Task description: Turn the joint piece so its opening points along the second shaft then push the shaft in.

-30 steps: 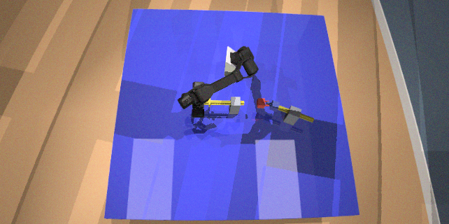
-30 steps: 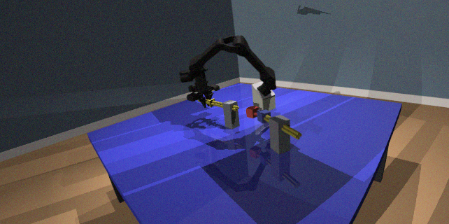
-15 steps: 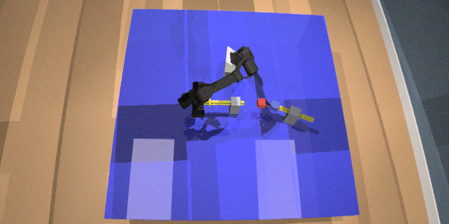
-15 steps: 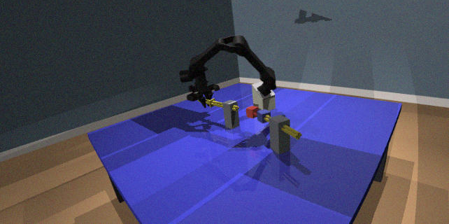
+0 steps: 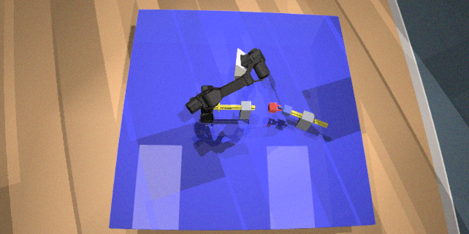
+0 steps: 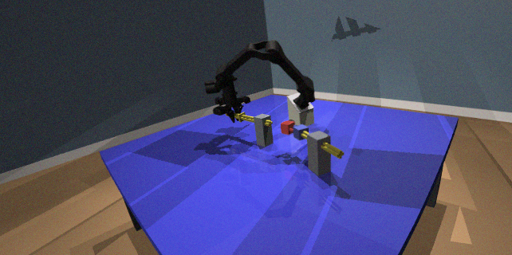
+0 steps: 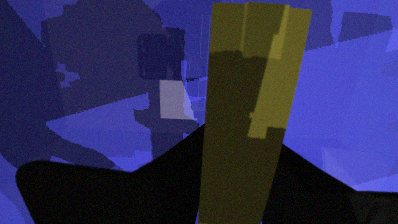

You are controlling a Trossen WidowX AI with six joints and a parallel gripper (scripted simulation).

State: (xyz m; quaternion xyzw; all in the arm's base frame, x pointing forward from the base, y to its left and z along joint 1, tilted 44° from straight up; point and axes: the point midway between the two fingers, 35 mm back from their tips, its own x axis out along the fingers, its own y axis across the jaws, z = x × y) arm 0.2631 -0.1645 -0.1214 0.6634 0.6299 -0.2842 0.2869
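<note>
The yellow sliding shaft (image 5: 230, 107) (image 6: 248, 118) (image 7: 250, 85) lies through its grey block (image 5: 245, 114) (image 6: 262, 131). Its free tip sticks out a little on the right side. My gripper (image 6: 236, 116) (image 7: 230, 134) is shut on this shaft near its left end; the arm hides the fingers in the top view. The red joint piece (image 5: 272, 107) (image 6: 287, 127) is apart from the tip, with a gap between, and looks in line with the shaft. Its opening cannot be made out. A blue piece (image 5: 287, 110) (image 6: 301, 131) joins it to the angled yellow shaft (image 5: 321, 123) (image 6: 333, 151) in the second grey block (image 5: 304, 122) (image 6: 319, 155).
A white and grey pedestal (image 5: 239, 68) (image 6: 301, 116) stands behind the gap, under the arm's base. The arm reaches from it over to the left. Everything stands on the blue table top (image 5: 248, 174) (image 6: 239, 198). The two grey blocks rise from it on either side of the joint.
</note>
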